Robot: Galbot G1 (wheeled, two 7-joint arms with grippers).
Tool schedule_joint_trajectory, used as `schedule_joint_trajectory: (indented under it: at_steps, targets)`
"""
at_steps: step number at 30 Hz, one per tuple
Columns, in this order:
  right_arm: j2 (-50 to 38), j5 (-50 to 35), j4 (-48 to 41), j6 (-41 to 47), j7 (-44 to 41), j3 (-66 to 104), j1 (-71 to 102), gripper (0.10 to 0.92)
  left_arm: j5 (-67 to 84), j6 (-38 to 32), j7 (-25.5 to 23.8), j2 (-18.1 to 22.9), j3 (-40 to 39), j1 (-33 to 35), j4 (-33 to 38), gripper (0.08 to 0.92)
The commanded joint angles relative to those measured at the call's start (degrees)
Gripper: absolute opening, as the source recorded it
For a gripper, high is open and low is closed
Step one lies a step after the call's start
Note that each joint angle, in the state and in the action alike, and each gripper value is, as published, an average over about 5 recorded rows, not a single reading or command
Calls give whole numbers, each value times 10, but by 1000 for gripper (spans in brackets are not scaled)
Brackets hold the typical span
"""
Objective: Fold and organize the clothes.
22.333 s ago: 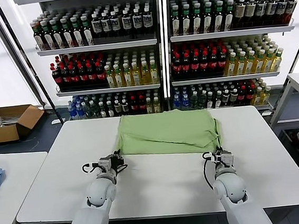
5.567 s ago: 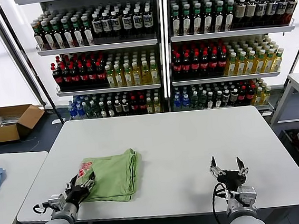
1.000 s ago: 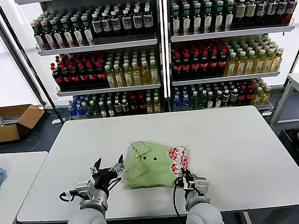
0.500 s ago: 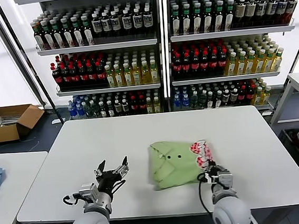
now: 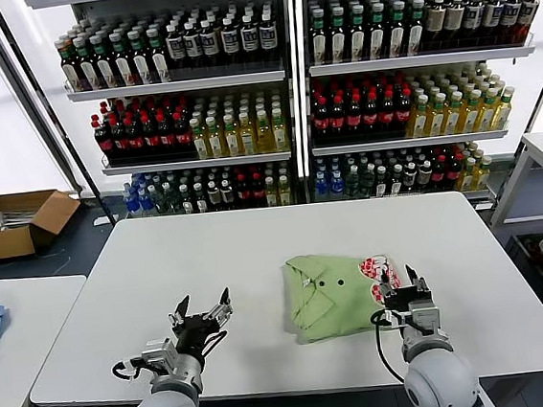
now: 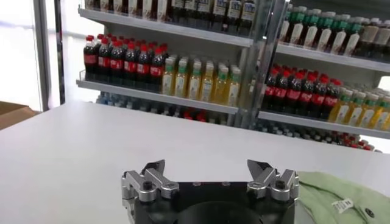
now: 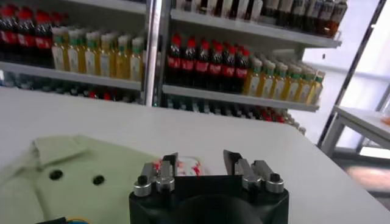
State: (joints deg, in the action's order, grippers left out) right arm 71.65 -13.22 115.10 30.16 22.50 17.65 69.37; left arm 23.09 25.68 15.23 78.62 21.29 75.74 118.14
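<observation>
Polo shirt (image 5: 340,294) folded into a neat packet, lying on the white desk (image 5: 257,253) a bit right of centre, collar and buttons up, chest print at its right edge. Right tool (image 5: 402,288) parted at that print edge, gripping nothing as far as can be seen. Best backed straight off, clear of the cloth, no snagging the top fold. Left tool (image 5: 201,308) spread wide, empty, well apart over bare desk. Worth checking edges sit square before calling it done
</observation>
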Motion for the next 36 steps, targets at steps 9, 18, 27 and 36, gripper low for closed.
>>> schedule_joint_trajectory:
  at_steps: [9,18,27,36]
  targets:
    - [115,-24,-179,-12,37,-121,-140,801,-10,-1,-5,5,22,55,40,823]
    - [138,-49,-209,2,80,-101,-147,823,-10,0,-6,4,25,60,39,823]
    - [148,-77,-217,13,89,-90,-126,823,-9,1,-8,3,20,58,35,823]
    - [153,-81,-199,2,85,-87,-119,823,-8,0,-11,3,16,63,36,823]
